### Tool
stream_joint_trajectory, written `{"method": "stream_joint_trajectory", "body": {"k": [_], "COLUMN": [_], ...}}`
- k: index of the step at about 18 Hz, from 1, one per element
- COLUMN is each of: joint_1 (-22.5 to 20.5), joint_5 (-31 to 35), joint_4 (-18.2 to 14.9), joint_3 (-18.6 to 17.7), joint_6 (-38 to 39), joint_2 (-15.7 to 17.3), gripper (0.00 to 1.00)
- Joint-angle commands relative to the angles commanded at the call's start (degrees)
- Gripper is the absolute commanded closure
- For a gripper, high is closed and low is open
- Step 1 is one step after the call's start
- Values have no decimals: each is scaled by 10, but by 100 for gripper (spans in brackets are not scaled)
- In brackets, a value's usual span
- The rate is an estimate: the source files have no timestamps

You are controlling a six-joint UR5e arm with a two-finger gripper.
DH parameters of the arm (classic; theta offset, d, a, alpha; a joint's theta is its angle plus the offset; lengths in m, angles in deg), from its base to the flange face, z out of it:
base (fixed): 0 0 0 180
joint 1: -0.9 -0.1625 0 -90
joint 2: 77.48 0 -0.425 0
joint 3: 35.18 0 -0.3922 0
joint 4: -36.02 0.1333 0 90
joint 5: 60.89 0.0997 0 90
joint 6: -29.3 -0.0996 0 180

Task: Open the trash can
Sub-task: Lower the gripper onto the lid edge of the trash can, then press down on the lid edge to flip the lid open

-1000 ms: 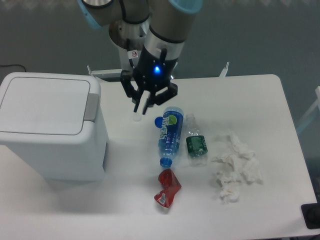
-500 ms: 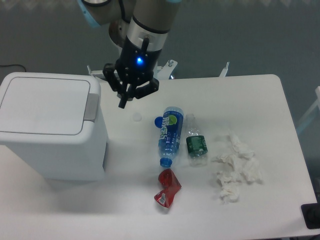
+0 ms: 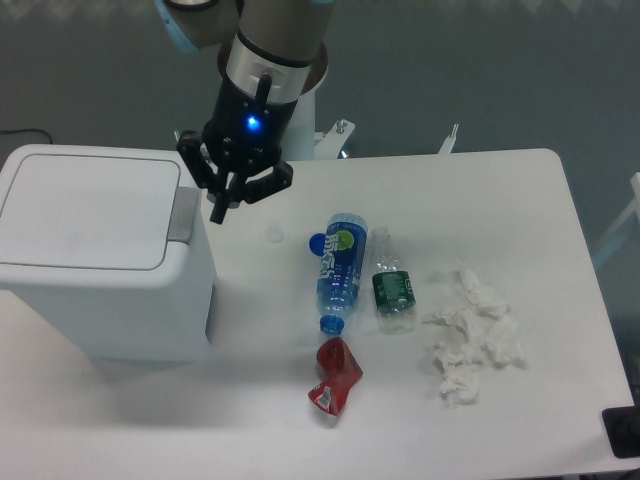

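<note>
Black two-finger gripper (image 3: pixel 219 209) has its fingers pinched together, holding nothing, hanging just beside the grey push tab (image 3: pixel 182 213) of the big boxy white plastic trash can (image 3: pixel 100 255) at the table's left end; lid closed. Risk: tips land off the tab, skid onto the lid and it doesn't release. Blue plastic bottle (image 3: pixel 338 268) lies well apart.

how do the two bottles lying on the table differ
The blue bottle is longer and tinted blue; the green-labelled bottle is shorter and clear. The blue bottle's cap points toward the table's near edge, the green-labelled bottle's neck toward the far edge. Both lie on their sides, next to each other.
</note>
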Motion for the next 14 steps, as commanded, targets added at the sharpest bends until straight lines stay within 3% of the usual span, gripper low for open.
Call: {"method": "stream_joint_trajectory", "body": {"k": [14], "joint_1": [14], "joint_5": [1], "joint_4": [17], "joint_3": [-24], "joint_6": [11], "joint_2": [4], "gripper": [100]}}
